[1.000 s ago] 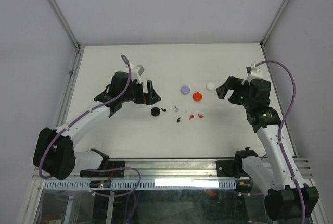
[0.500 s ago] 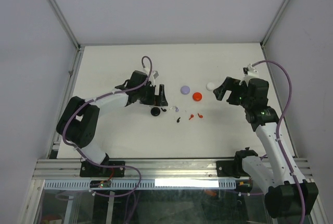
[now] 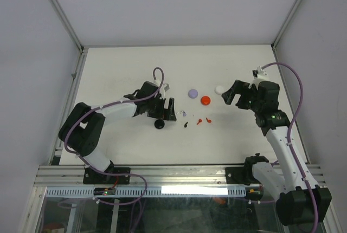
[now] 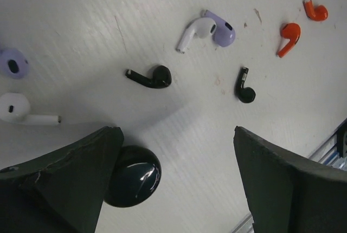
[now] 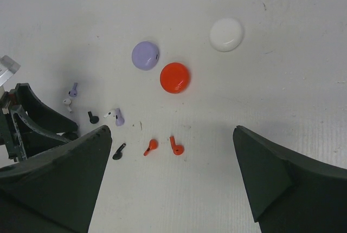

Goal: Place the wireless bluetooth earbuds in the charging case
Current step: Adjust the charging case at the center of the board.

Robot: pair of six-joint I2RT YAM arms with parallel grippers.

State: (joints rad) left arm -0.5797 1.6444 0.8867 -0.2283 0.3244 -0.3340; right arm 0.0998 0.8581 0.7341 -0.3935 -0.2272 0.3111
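Note:
Small earbuds lie scattered mid-table: two black ones [image 4: 150, 77] [image 4: 244, 88], a white-and-lavender pair [image 4: 209, 30], two red ones [image 4: 289, 35] [image 4: 315, 11], and a lavender bud [image 4: 13, 63] and a white bud [image 4: 21, 108] at the left. A round black case [image 4: 133, 176] lies shut, touching my left gripper's left finger. My left gripper [image 3: 165, 111] [image 4: 176, 151] is open and empty, low over the black case [image 3: 159, 124]. My right gripper [image 3: 230, 93] [image 5: 171, 133] is open and empty, held high, to the right of the red earbuds [image 5: 150, 147] [image 5: 175, 146].
Three more shut round cases lie behind the earbuds: lavender [image 3: 193, 92] [image 5: 145, 55], red [image 3: 205, 100] [image 5: 174, 77] and white [image 3: 219, 89] [image 5: 226, 34]. Walls enclose the white table; a metal rail runs along its near edge.
My left gripper has moved right and nearer, down beside the black case, which has shifted slightly toward the near edge. The right arm has barely moved.

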